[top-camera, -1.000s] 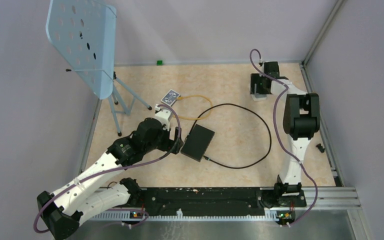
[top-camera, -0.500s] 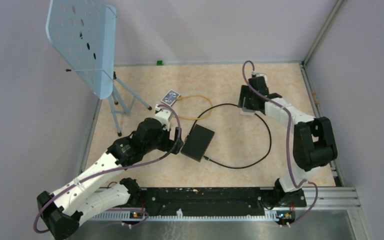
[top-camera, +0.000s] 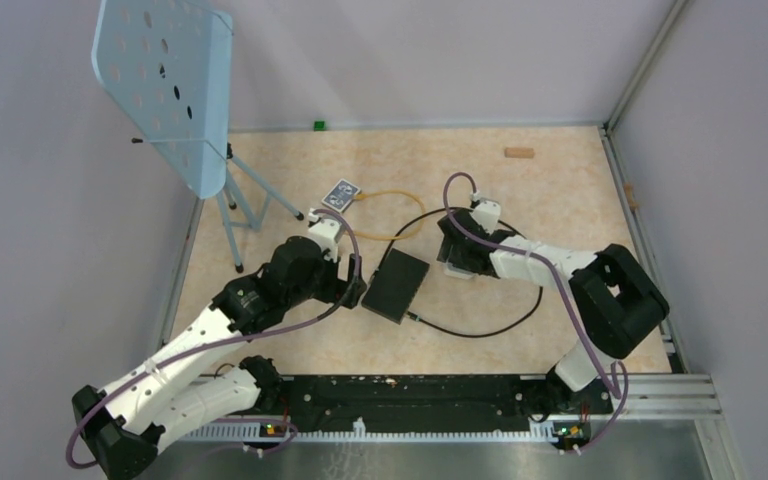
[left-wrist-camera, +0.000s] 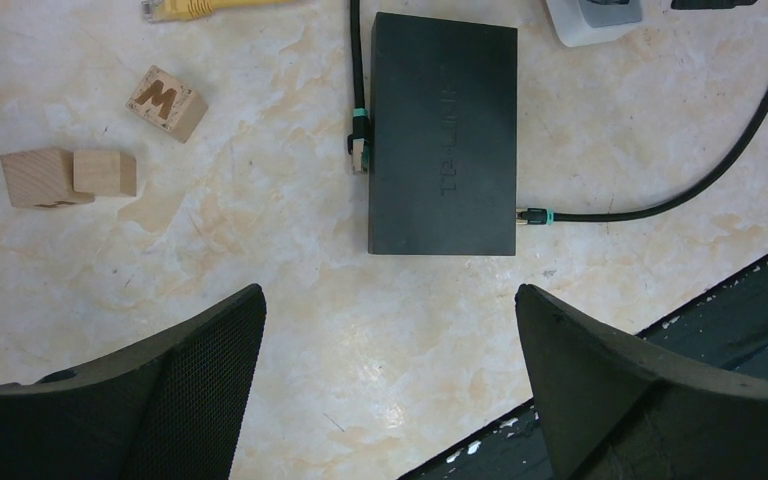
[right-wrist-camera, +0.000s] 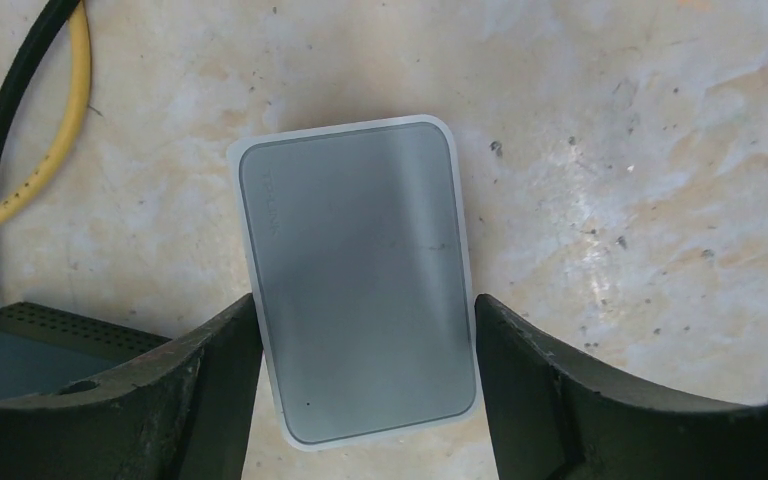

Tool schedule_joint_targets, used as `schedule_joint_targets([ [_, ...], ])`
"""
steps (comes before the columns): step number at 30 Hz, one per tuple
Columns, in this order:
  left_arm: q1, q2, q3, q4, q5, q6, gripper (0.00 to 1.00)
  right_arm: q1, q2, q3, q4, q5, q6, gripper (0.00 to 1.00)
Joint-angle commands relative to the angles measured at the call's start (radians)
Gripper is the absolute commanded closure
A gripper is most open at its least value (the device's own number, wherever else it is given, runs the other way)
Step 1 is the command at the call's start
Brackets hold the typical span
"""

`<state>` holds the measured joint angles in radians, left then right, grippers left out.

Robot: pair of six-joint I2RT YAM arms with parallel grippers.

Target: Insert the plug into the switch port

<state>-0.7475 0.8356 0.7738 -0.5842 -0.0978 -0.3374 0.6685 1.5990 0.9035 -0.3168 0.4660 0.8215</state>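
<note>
Top external view: my right arm has swung in from the far right corner, where it stood a second ago, to the middle of the table (top-camera: 560, 190). My right claw (right-wrist-camera: 365, 330) now holds a grey, white-rimmed thing just beside the black box (top-camera: 396, 285). Its fingers (right-wrist-camera: 550, 390) stand on either side of the thing, right at its long edges, and they press it. A small wooden piece (top-camera: 519, 153) now shows in the corner that the arm left.

My left arm has not moved. My left claw (left-wrist-camera: 390, 295) is spread wide, holding nothing, just beside the box's left edge. The box, the black cable (top-camera: 538, 270) and the yellow cable (top-camera: 385, 195) lie as before.

From the left wrist, the plug (left-wrist-camera: 359, 140) with a teal collar lies loose on the table against one long side of the box. The cable's other end (left-wrist-camera: 532, 215) meets the opposite side near a corner. The port sits in a narrow edge of the box, and I cannot make it out from above. Three wooden blocks (left-wrist-camera: 167, 103) lie well apart from the box.
</note>
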Motion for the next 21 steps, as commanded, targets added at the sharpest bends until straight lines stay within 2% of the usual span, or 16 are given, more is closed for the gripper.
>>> schedule_joint_targets([
  [1,0.002,-0.023,-0.003,0.033,-0.003,0.006,0.01,0.012,0.032,0.048,0.064,0.034,0.175,0.78],
  [5,0.002,-0.025,-0.003,0.034,-0.006,0.005,0.01,0.013,0.087,0.131,0.039,-0.016,0.205,0.53],
  [9,0.002,-0.026,-0.004,0.034,-0.005,0.004,0.01,0.012,0.121,0.172,0.036,-0.073,0.219,0.38],
  [12,0.002,-0.024,-0.004,0.034,-0.003,0.005,0.01,0.012,0.126,0.174,0.029,-0.088,0.232,0.22],
  [21,0.002,-0.02,-0.004,0.034,0.0,0.006,0.01,0.008,0.118,0.211,-0.034,-0.073,0.181,0.19],
])
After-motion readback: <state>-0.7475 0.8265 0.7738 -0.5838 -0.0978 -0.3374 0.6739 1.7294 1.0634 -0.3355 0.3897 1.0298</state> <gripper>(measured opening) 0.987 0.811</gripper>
